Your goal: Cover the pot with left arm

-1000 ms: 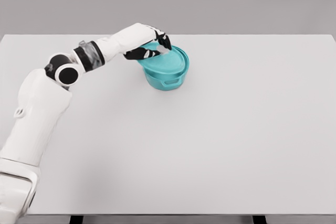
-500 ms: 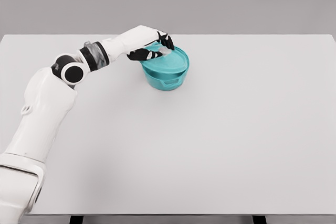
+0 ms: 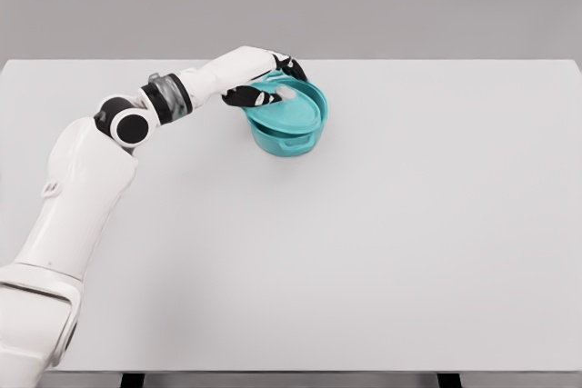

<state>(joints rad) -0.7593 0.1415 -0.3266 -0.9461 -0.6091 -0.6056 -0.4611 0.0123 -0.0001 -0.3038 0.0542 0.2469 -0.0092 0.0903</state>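
- The teal pot (image 3: 289,138) stands on the white bench (image 3: 382,243), toward its far side and about midway between left and right, one side handle facing the camera.
- The teal lid (image 3: 293,108) lies across the pot's mouth, tilted, with its right edge a little inside the rim; it appears not fully seated.
- The left robot hand (image 3: 269,84) reaches in from the left and is at the lid's pale knob, dark fingers (image 3: 293,67) curled over the top and the thumb lower at the side. Gripping at the knob probably leaves the rim free to drop into place.
- The arm is clearly bent at the elbow, with the forearm reaching right to the pot.
- Likely remaining: level the lid and let go.
- The right arm does not show.
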